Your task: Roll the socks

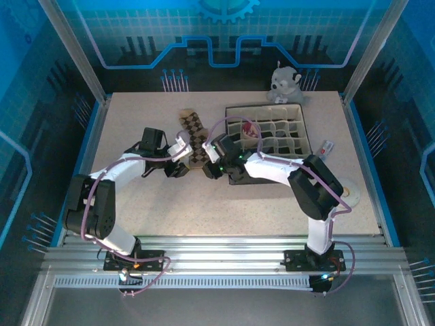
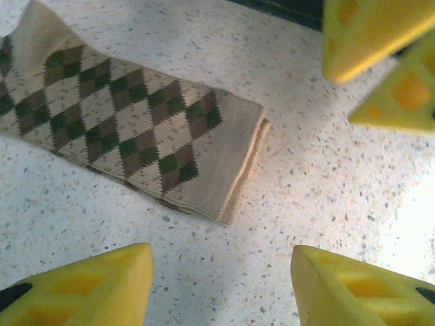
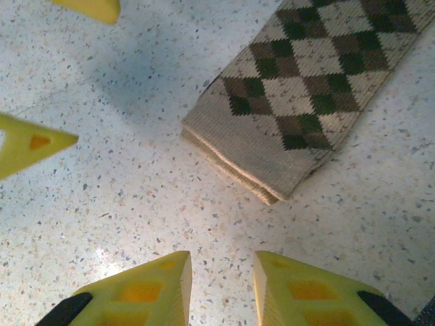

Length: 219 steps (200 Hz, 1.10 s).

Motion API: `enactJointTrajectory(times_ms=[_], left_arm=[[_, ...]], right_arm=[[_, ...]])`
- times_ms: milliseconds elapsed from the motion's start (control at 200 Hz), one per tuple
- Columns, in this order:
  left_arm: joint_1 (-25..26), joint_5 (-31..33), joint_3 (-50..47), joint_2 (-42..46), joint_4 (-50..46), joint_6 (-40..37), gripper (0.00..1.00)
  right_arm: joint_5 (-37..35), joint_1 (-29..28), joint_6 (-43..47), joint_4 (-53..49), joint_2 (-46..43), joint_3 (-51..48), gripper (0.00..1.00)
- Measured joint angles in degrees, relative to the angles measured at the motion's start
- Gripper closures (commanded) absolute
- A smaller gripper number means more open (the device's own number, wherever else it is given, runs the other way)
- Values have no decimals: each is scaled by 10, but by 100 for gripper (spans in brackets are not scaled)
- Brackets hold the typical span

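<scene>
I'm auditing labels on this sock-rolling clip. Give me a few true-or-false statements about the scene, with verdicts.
1. The brown-and-tan argyle sock lies unrolled on the speckled table. True.
2. The left gripper is clamped on that sock. False: its fingers stand apart over bare table, just short of the cuff.
3. The beige sock with red stripes sits in the divided organiser tray. True.
4. The grey plush toy animal lies inside the tray. False: it sits behind the tray, at the table's far edge.

No words, labels, brands or numbers could be read anywhere. The back wall (image 1: 306, 34) carried a gear drawing (image 1: 228, 8) without letters.
</scene>
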State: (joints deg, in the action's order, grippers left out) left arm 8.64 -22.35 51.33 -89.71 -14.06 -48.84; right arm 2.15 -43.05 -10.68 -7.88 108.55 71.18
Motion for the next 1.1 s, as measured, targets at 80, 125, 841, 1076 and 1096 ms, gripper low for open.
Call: enactJointTrajectory(times_ms=[80,125,841,1076,1096], left_arm=[[12,9,0,-11,-7,-44,48],[25,17,0,-19,-7,-68,49],[70,104,132,-179,-72,-145,61],[71,112,140,-175,-101,-163,100],[71,110,138,-172,-105,-163,100]], right_arm=[[11,4,2,11,-5,-8,71],[16,5,2,22,-10,-17,71],[40,-17,76,198,-118,-166,70],[10,-54,123,218,-172,-207,70],[8,-57,127,221,-177,-213,70]])
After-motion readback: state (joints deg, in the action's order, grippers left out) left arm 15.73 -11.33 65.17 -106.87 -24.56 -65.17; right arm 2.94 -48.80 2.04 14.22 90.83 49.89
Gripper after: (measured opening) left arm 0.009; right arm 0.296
